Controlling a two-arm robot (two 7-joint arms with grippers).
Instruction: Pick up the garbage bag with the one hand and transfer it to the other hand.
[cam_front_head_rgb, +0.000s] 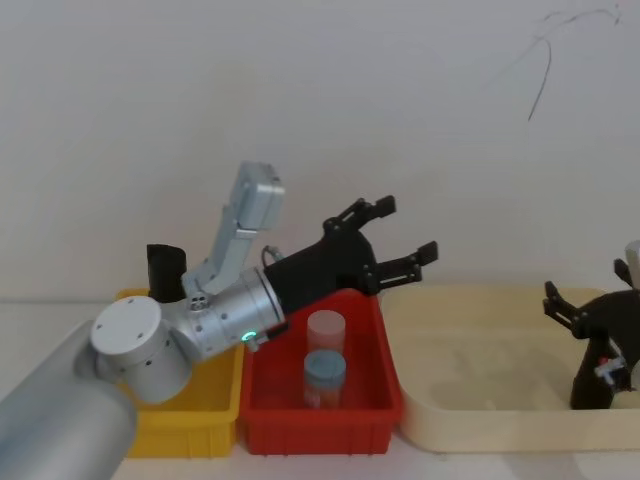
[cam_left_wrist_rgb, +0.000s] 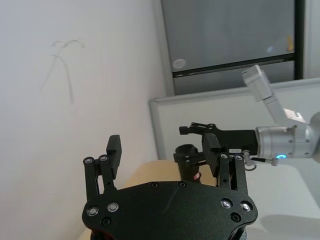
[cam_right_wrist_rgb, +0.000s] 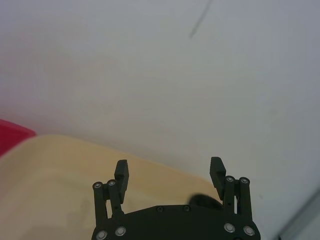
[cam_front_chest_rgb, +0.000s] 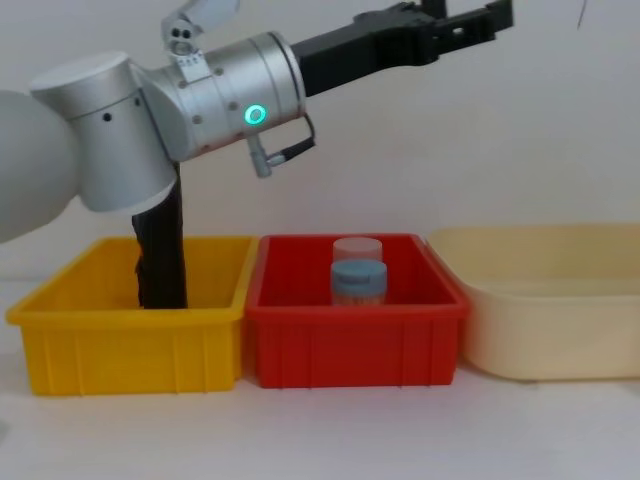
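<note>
Roll stands in left bin, jars in middle bin.

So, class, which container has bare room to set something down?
The beige tray: bare floor from its red-bin side to the garbage bag by the right gripper. Crowded: red bin with two jars, yellow bin with a black roll.

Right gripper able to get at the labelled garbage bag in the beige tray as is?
Probably yes. The right gripper is open right above the garbage bag, which stands in the beige tray, with nothing between them. The left gripper is away over the red bin.
</note>
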